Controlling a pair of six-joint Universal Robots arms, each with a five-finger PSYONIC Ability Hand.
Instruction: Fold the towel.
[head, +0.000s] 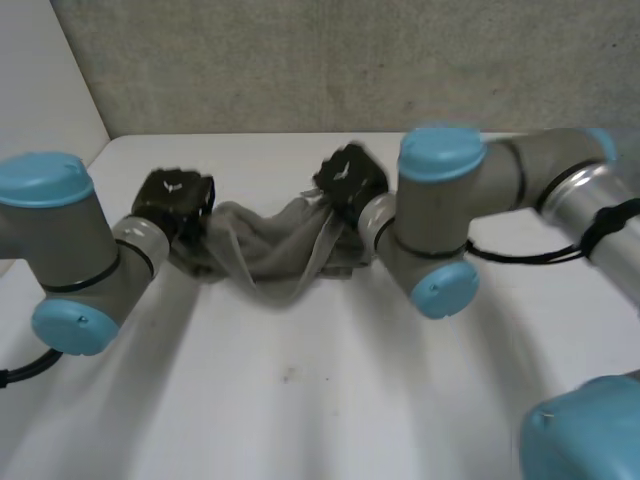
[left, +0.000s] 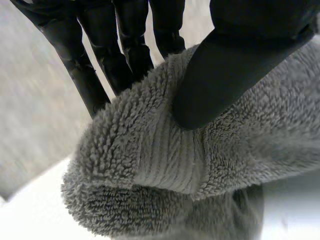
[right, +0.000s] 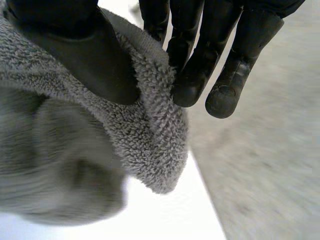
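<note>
A grey terry towel (head: 265, 250) hangs slack between my two hands above the far part of the white table (head: 320, 400). My left hand (head: 175, 200) holds the towel's left end; in its wrist view the thumb (left: 225, 70) presses the towel (left: 165, 165) against the fingers (left: 95, 60) behind it, at a corner with a woven band. My right hand (head: 348, 180) holds the right end; there the thumb (right: 90, 55) pinches the towel's edge (right: 150, 130) against the fingers (right: 200, 65). The towel's middle sags in folds toward the table.
A grey wall (head: 330, 60) stands behind the table's far edge. My right arm's wrist (head: 440, 220) reaches over the table at the right, close to the towel's right end. The table's left edge (head: 95, 150) runs beside my left hand.
</note>
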